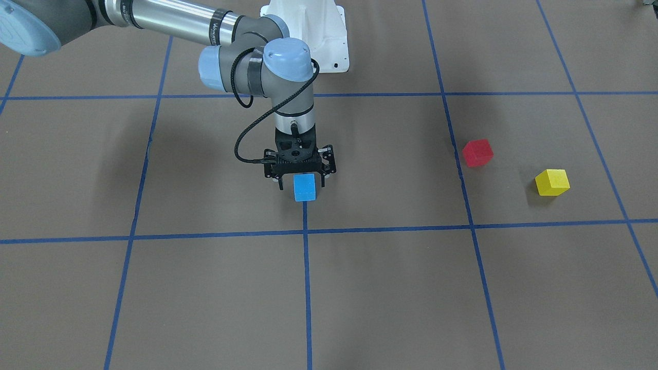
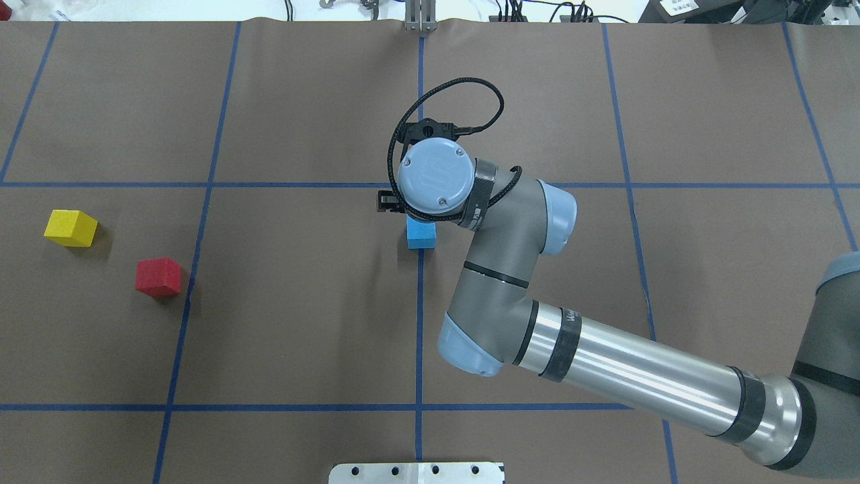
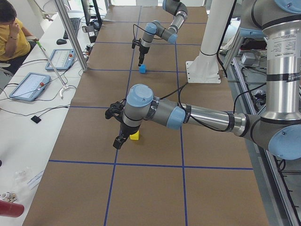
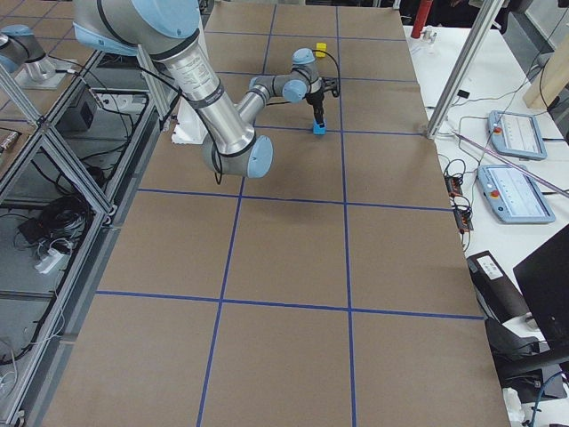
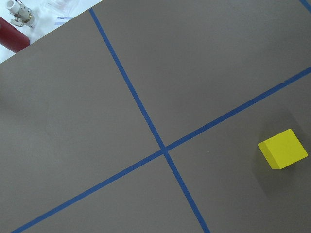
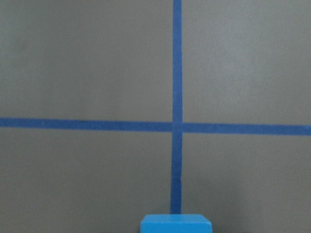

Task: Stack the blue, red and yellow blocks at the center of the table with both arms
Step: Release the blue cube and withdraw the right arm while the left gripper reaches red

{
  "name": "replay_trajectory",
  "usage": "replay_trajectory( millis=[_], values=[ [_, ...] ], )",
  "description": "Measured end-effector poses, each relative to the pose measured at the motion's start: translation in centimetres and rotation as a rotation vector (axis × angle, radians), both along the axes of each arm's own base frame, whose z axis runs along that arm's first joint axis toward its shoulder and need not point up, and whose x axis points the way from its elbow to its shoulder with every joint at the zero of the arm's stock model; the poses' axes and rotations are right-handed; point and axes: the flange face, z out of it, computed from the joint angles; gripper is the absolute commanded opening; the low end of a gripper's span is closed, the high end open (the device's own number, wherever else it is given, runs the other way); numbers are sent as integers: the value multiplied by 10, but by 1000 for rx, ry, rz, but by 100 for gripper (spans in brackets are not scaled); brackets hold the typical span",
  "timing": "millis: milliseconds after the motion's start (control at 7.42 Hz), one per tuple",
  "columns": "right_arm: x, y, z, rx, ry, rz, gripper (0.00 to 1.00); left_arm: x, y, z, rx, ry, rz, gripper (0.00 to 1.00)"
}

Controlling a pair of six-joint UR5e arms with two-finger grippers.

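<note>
We see tiny white letters on a black band (image 1: 216, 28) of the right arm (image 1: 164, 15). They're too small & cut off to read. Other things also have words or nos.

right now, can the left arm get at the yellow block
Probably yes. The left gripper hangs near the yellow block and nothing shows between them; the red block sits apart, and the right gripper is away at the blue block.

blue block (image 6: 176, 223): cut by bottom edge in right wrist view; far half under right arm (image 2: 437, 178) from overhead.
yellow block (image 3: 135, 136): partly behind left claw (image 3: 117, 142), left side view.
left claw jaws: spread unreadable, seen only from the side.
</note>
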Motion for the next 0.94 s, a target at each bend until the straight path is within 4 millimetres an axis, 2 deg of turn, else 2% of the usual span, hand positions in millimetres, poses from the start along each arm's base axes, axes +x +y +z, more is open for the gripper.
replay_trajectory(
  millis=[135, 269, 404, 539, 674, 808, 943],
  values=[
    [44, -28, -14, -15, -17, 14, 100, 0, -1, -5, 27, 0, 0, 100],
    [99, -65, -15, -27, -21, 4, 100, 3, -3, -12, 70, 7, 2, 100],
    [158, -103, -1, -17, -8, -28, 100, 20, -8, -21, 89, 42, 8, 100],
    [227, -139, 28, 4, 10, -78, 100, 52, -15, -36, 55, 102, 0, 100],
    [299, -165, 66, 33, 25, -138, 100, 86, -19, -52, -14, 174, -44, 100],
    [374, -180, 114, 76, 41, -209, 100, 124, -19, -66, -97, 248, -102, 100],
    [441, -183, 162, 119, 53, -271, 100, 166, -16, -77, -162, 288, -147, 100]
  ],
)
